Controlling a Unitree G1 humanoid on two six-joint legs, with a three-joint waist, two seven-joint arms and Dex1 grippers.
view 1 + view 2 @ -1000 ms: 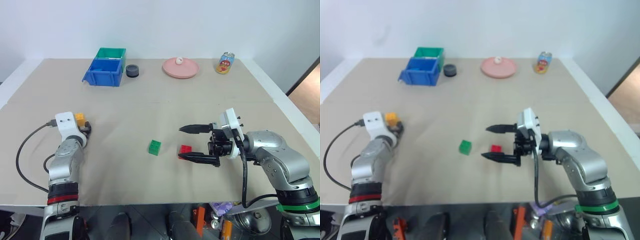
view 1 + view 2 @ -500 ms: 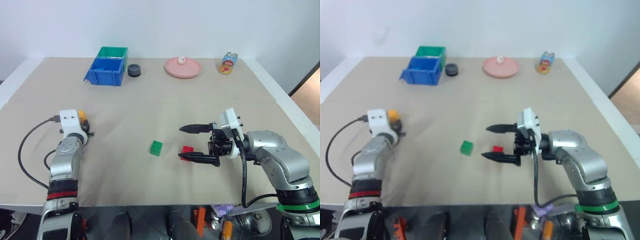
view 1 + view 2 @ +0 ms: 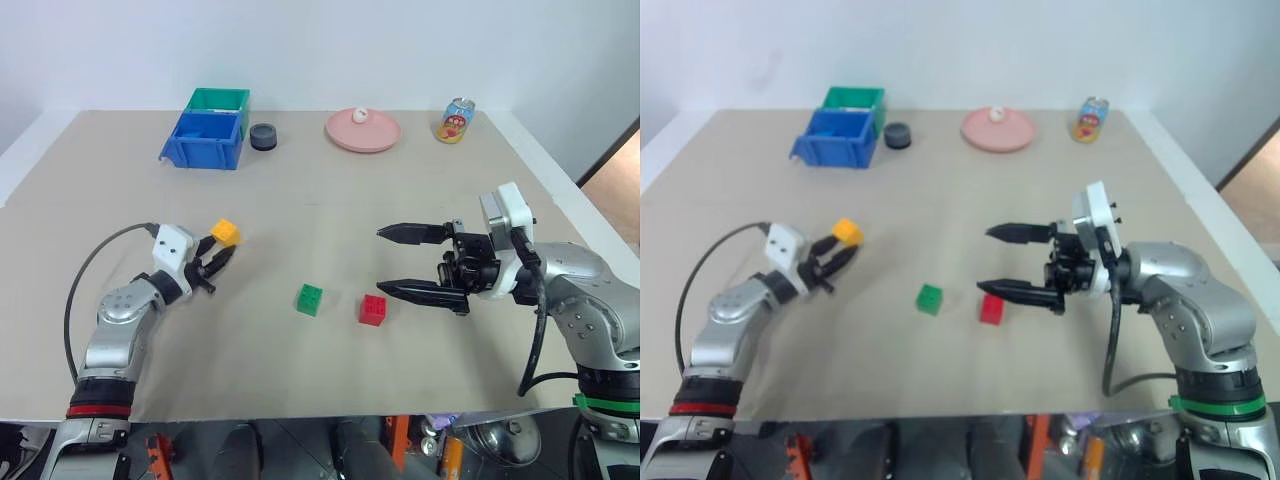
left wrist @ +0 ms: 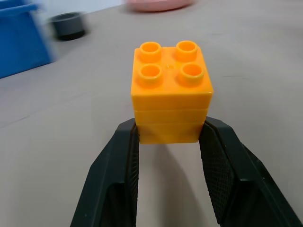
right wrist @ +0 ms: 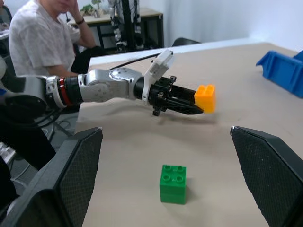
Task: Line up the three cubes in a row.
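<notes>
The yellow-orange cube (image 3: 225, 232) hangs above the table at the left, with my left gripper (image 3: 222, 247) shut on its lower half. In the left wrist view both black fingers (image 4: 120, 170) press the sides of that cube (image 4: 170, 94), studs up. A green cube (image 3: 310, 299) and a red cube (image 3: 373, 309) sit side by side mid-table, a small gap between them. My right gripper (image 3: 380, 262) stands open, pointing left, its lower fingertip above the red cube and not touching it. In the right wrist view the green cube (image 5: 173, 183) lies ahead.
A blue bin (image 3: 207, 142) and a green bin (image 3: 222, 101) stand at the far left, with a dark round cup (image 3: 263, 137) beside them. A pink plate (image 3: 362, 130) and a can (image 3: 453, 121) sit along the far edge. A person (image 5: 42, 38) sits beyond the table's left side.
My left gripper has shut on the yellow-orange cube, lifted it and swung it right, toward the middle. My right gripper, still open, has risen a little off the red cube.
</notes>
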